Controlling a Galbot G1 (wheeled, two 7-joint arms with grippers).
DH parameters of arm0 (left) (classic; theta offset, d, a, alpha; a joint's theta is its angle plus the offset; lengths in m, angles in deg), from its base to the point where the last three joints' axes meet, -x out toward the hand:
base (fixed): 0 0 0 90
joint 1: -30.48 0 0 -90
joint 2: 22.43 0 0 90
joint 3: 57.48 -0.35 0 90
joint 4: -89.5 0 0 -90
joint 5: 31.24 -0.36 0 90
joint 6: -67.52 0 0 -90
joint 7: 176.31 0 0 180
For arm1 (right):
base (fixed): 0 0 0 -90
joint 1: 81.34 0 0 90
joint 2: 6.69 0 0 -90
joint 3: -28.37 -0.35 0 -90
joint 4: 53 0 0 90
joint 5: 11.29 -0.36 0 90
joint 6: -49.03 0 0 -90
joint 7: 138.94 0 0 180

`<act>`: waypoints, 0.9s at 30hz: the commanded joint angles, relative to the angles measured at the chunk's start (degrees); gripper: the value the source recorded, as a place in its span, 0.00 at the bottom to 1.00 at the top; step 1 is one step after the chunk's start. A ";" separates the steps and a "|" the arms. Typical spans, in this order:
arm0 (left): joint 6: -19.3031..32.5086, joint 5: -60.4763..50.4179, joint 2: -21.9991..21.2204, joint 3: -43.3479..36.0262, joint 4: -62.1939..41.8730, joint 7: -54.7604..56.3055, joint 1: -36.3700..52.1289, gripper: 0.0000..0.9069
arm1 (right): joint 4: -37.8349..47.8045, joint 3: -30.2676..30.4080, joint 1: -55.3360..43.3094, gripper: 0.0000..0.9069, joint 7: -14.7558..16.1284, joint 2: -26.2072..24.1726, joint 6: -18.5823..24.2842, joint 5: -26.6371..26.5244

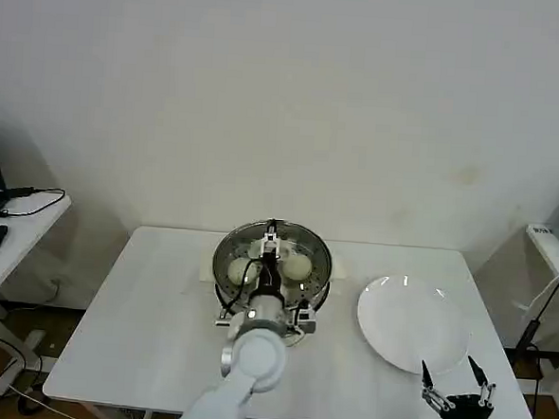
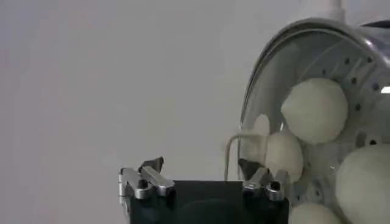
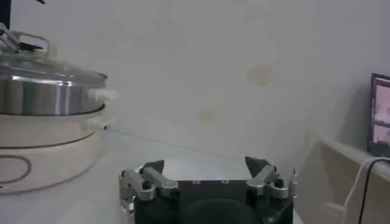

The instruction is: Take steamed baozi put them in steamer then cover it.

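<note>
Inspecting my left gripper [image 1: 271, 236] first: it hangs over the steamer [image 1: 271, 283] at the centre of the surface [image 1: 150, 306], its jaws apart and clamped on nothing. In the head view it sits toward the pot's 12 o'clock rim, with my forearm crossing the pot from 6 o'clock.

The cover [image 3: 49, 74] lies on the steamer, rim on rim as far as I can tell. Through its glass the left wrist view shows four steamed baozi [image 2: 314, 109] on the perforated tray.

The relation that matters: the cover's handle [image 2: 230, 149] lies inside my open jaws, but off centre, just beside one finger [image 2: 251, 168] and well apart from the other. I cannot tell whether it touches. I judge a straight retreat is called for, as any lift could catch the handle and shift the cover.

The white plate [image 1: 413, 322] is at 3 o'clock from the steamer. My right gripper [image 1: 454, 375] idles at the plate's 5 o'clock, jaws apart, well apart from the steamer and the farther arm.
</note>
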 commanded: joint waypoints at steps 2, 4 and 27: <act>0.46 4.75 3.99 -0.18 8.70 -0.02 -3.90 1.00 | 0.14 0.02 0.05 1.00 0.00 0.06 0.08 0.05; 0.63 7.09 5.08 -0.48 10.79 -0.09 -6.02 1.00 | 0.17 0.06 0.02 1.00 -0.03 0.05 0.09 0.06; 45.36 98.45 9.71 34.13 22.22 35.77 -42.04 1.00 | -1.48 2.27 0.70 1.00 -0.39 -2.12 -0.06 0.84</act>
